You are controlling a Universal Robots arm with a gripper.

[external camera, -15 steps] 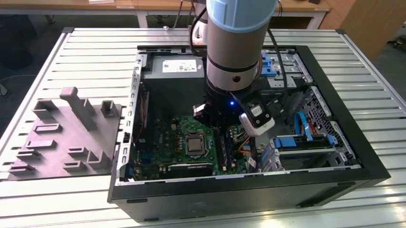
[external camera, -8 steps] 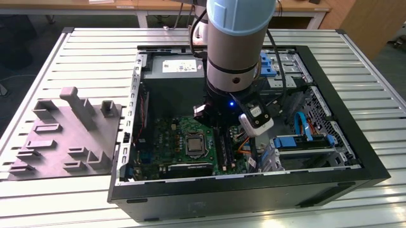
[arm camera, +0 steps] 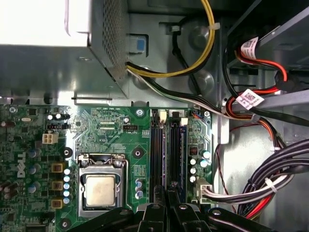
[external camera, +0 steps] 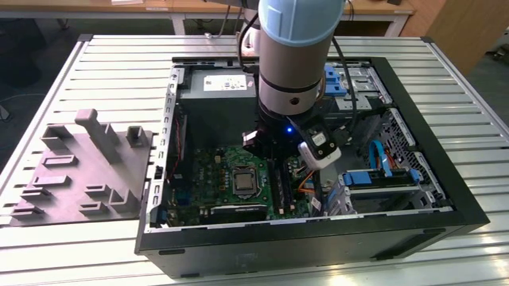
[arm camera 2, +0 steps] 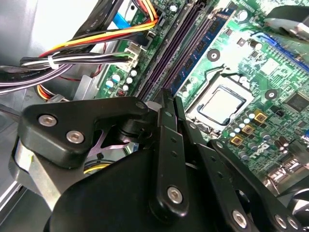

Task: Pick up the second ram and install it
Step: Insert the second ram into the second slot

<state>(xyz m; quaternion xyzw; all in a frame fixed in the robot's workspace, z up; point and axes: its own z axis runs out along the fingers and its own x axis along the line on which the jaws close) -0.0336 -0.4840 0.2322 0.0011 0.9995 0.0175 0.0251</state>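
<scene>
Gripper (arm camera 2: pixel 169 96) hangs inside the open black computer case (external camera: pixel 318 241), just above the green motherboard's (arm camera: pixel 111 125) long black memory slots (arm camera: pixel 157 145); its jaws are shut.

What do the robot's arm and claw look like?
The arm is a fat, shiny grey tube with a light blue cap, a black cable and a tiny blue light. Its claw is black flat bars with silver screws.

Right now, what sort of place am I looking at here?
Probably a robotics lab or assembly workbench: an open computer case sits on a slatted metal table, a grey fixture tray lies beside it, and a robot arm reaches down over the motherboard.
</scene>
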